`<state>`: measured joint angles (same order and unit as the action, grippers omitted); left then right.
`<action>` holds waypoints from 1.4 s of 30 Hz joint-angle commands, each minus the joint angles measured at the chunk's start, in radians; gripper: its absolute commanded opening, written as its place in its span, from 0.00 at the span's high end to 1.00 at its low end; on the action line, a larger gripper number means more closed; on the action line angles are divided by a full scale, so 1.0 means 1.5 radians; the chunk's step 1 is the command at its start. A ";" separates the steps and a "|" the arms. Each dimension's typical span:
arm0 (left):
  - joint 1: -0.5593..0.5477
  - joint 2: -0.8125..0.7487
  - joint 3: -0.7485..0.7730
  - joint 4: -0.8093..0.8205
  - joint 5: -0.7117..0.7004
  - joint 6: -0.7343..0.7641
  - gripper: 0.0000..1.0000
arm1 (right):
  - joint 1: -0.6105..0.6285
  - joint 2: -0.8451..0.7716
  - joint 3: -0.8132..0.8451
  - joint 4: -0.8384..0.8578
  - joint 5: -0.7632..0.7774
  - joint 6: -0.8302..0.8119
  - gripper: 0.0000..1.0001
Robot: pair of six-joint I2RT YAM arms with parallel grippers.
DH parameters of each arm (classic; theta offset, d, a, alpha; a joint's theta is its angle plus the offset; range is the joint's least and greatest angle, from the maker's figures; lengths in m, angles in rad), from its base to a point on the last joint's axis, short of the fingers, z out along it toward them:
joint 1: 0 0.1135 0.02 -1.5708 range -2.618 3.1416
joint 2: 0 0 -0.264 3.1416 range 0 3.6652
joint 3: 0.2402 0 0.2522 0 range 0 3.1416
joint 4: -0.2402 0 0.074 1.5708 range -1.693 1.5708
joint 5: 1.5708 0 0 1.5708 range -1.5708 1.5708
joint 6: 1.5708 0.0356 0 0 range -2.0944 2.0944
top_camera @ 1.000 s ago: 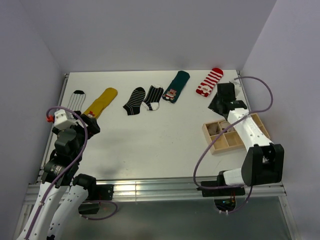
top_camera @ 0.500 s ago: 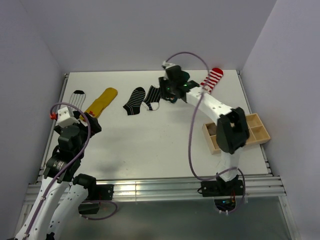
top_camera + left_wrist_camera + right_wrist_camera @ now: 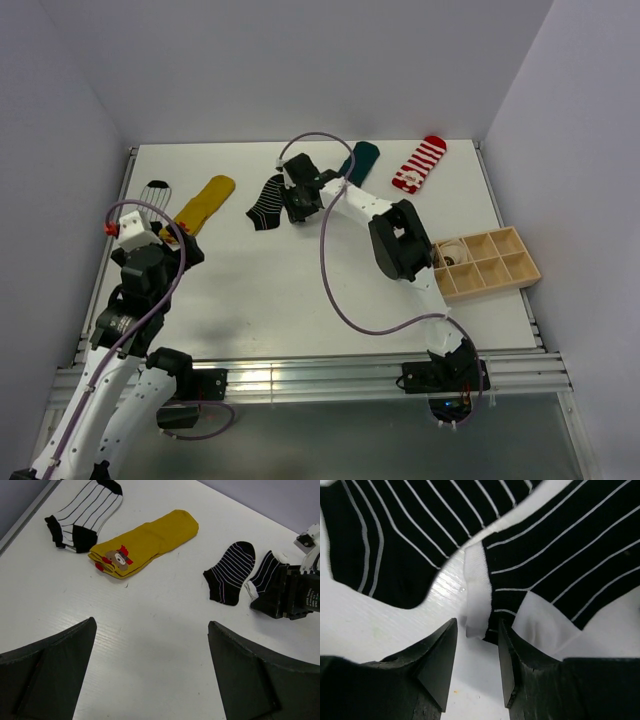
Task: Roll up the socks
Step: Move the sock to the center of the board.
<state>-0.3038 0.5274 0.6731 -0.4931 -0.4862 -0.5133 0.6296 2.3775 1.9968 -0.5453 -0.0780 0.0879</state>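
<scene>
Several socks lie in a row at the back of the table. From the left: a white black-lined sock (image 3: 155, 193), a yellow sock (image 3: 206, 202), a black white-lined sock (image 3: 267, 201), a teal sock (image 3: 360, 156) and a red-white striped sock (image 3: 420, 164). My right gripper (image 3: 298, 203) is down on a second black white-lined sock (image 3: 560, 550). Its jaws stand partly open, and the sock's white cuff edge (image 3: 477, 605) reaches in between the fingertips without being pinched. My left gripper (image 3: 152, 625) hovers wide open and empty over bare table, short of the yellow sock (image 3: 145, 542).
A wooden compartment tray (image 3: 487, 262) sits at the right side of the table. The right arm (image 3: 400, 235) stretches diagonally across the middle. In the left wrist view the right gripper's body (image 3: 295, 592) covers part of the second black sock (image 3: 267, 570).
The right arm swung from the tray at the right across to the black white-lined socks, and its jaws narrowed. The left arm barely moved.
</scene>
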 commanded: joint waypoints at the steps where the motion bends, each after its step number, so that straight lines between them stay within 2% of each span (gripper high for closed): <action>1: 0.006 0.002 -0.001 0.021 0.003 0.004 0.01 | -0.004 0.028 0.047 -0.040 -0.012 0.008 0.55; 6: 0.008 -0.001 -0.004 0.025 0.007 0.007 0.00 | -0.001 0.009 -0.019 -0.039 -0.025 0.036 0.55; 9: 0.009 -0.001 -0.003 0.025 0.009 0.008 0.01 | 0.002 -0.049 -0.118 -0.012 -0.030 0.071 0.55; 12: 0.011 -0.001 -0.004 0.026 0.011 0.009 0.00 | 0.016 -0.130 -0.300 0.038 -0.035 0.120 0.55; 18: 0.013 0.001 -0.004 0.027 0.021 0.013 0.01 | 0.087 -0.268 -0.496 0.106 -0.048 0.220 0.56; 23: 0.014 0.004 -0.003 0.027 0.030 0.013 0.01 | 0.174 -0.326 -0.537 0.151 -0.003 0.222 0.55; 29: 0.015 0.008 -0.003 0.033 0.046 0.015 0.00 | 0.209 -0.373 -0.540 0.165 0.052 0.169 0.55; 32: 0.016 0.025 0.002 0.033 0.065 0.017 0.00 | 0.239 -0.397 -0.556 0.182 0.124 0.125 0.55; 37: 0.018 0.044 0.006 0.030 0.078 0.015 0.01 | 0.281 -0.399 -0.564 0.193 0.186 0.063 0.54; 42: 0.018 0.036 0.000 0.032 0.075 0.016 0.00 | 0.299 -0.387 -0.567 0.212 0.181 0.029 0.51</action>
<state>-0.2817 0.5961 0.6735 -0.4755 -0.3889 -0.5087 1.0683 1.8198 1.1503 -0.2729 0.1413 0.1925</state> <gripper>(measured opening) 0.994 0.488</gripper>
